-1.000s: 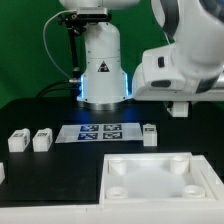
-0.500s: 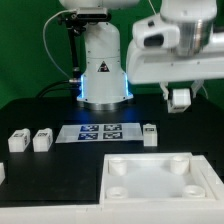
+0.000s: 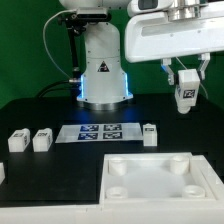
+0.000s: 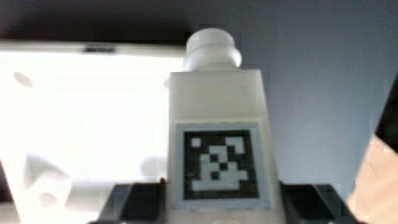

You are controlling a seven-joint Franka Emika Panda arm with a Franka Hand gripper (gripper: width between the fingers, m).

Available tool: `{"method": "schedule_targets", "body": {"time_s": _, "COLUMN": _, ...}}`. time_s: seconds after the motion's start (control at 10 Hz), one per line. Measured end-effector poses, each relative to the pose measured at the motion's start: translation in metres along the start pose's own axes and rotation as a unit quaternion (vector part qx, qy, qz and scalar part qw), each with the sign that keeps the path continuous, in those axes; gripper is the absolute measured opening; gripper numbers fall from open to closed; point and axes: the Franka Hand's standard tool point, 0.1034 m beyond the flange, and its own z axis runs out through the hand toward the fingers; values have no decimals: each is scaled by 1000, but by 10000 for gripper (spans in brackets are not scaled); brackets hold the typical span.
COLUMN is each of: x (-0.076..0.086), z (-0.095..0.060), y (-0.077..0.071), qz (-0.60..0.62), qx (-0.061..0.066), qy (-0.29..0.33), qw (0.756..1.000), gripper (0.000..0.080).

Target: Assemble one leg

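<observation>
My gripper [image 3: 185,80] is raised high at the exterior view's upper right and is shut on a leg [image 3: 185,94], a small white block with a black-and-white tag. In the wrist view the held leg [image 4: 219,120] fills the middle, tag facing the camera, round peg end pointing away, with dark fingers [image 4: 134,205] on both sides. Three other legs lie on the table: two at the exterior view's left [image 3: 18,141] [image 3: 42,140] and one beside the marker board [image 3: 150,134]. The large white plate [image 3: 155,182] with round corner sockets lies at the front.
The marker board [image 3: 96,132] lies flat mid-table. The arm's white base [image 3: 102,65] with blue light stands behind it. The black table ends in a white edge at the front left.
The gripper has risen and swung toward the exterior view's right, carrying the leg higher above the table. The parts on the table have not moved.
</observation>
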Motion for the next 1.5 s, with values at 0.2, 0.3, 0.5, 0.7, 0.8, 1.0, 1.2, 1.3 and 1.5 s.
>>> {"method": "schedule_targets", "body": {"time_s": 0.2, "x": -1, "z": 5, "y": 10, "qz": -52, "qx": -2, "qy": 15, "qw": 999, "gripper": 292}}
{"method": "schedule_targets", "body": {"time_s": 0.3, "x": 31, "z": 2, "y": 11, "qz": -51, "qx": -1, "qy": 30, "qw": 998, "gripper": 292}}
{"method": "schedule_targets", "body": {"time_s": 0.5, "x": 41, "z": 5, "y": 7, "qz": -53, "qx": 1, "qy": 35, "qw": 998, "gripper": 292}}
{"method": "schedule_targets", "body": {"time_s": 0.7, "x": 41, "z": 6, "y": 7, "qz": -53, "qx": 1, "qy": 34, "qw": 998, "gripper": 293}}
{"method": "schedule_targets", "body": {"time_s": 0.8, "x": 44, "z": 8, "y": 10, "qz": -62, "qx": 0, "qy": 38, "qw": 997, "gripper": 294}}
{"method": "schedule_targets", "body": {"time_s": 1.0, "x": 90, "z": 13, "y": 37, "qz": -105, "qx": -12, "qy": 74, "qw": 992, "gripper": 294}}
{"method": "schedule_targets", "body": {"time_s": 1.2, "x": 125, "z": 14, "y": 46, "qz": -144, "qx": -19, "qy": 107, "qw": 984, "gripper": 294}}
{"method": "schedule_targets", "body": {"time_s": 1.3, "x": 122, "z": 16, "y": 45, "qz": -142, "qx": -18, "qy": 104, "qw": 984, "gripper": 294}}
{"method": "schedule_targets", "body": {"time_s": 1.5, "x": 122, "z": 17, "y": 45, "qz": -143, "qx": -18, "qy": 104, "qw": 984, "gripper": 294}}
